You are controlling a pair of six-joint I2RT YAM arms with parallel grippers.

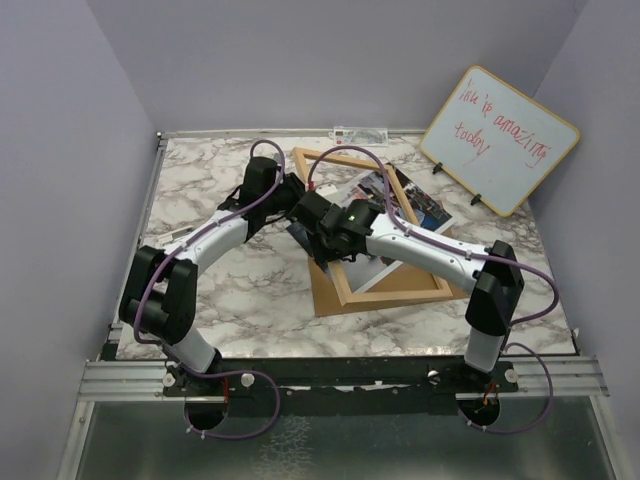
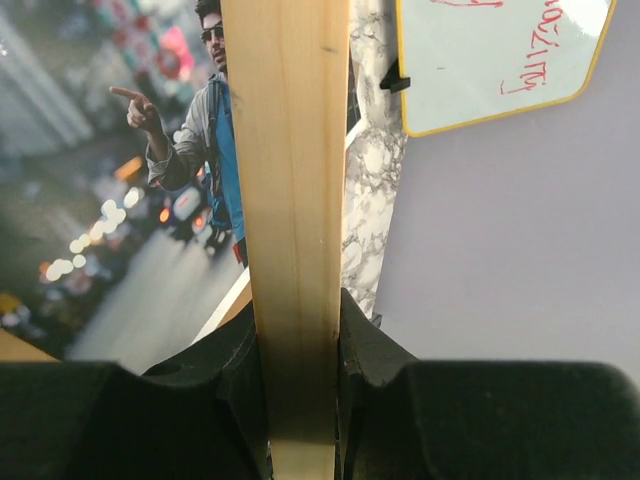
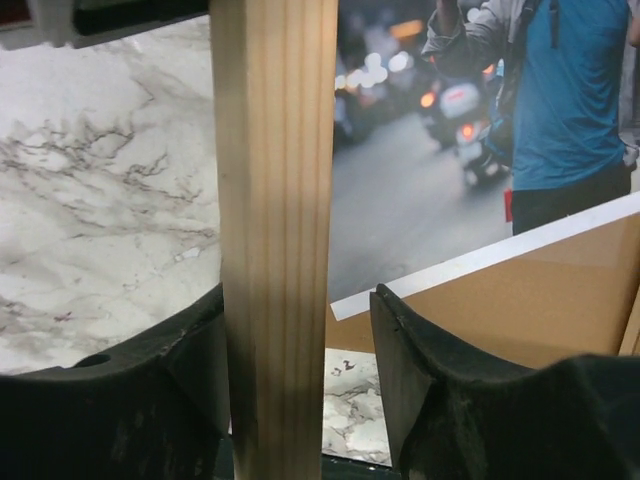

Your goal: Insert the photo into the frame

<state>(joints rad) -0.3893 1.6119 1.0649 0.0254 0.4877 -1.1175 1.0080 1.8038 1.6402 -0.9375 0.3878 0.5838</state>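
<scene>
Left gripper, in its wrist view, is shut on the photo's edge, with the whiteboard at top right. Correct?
Not quite. The left wrist view shows the left gripper shut on the wood rail of the frame, not the photo, which lies left of it. The whiteboard is at top right.

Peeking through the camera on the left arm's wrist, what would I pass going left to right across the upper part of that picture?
photo → frame, its wooden bar running up the picture → marble table → whiteboard
</scene>
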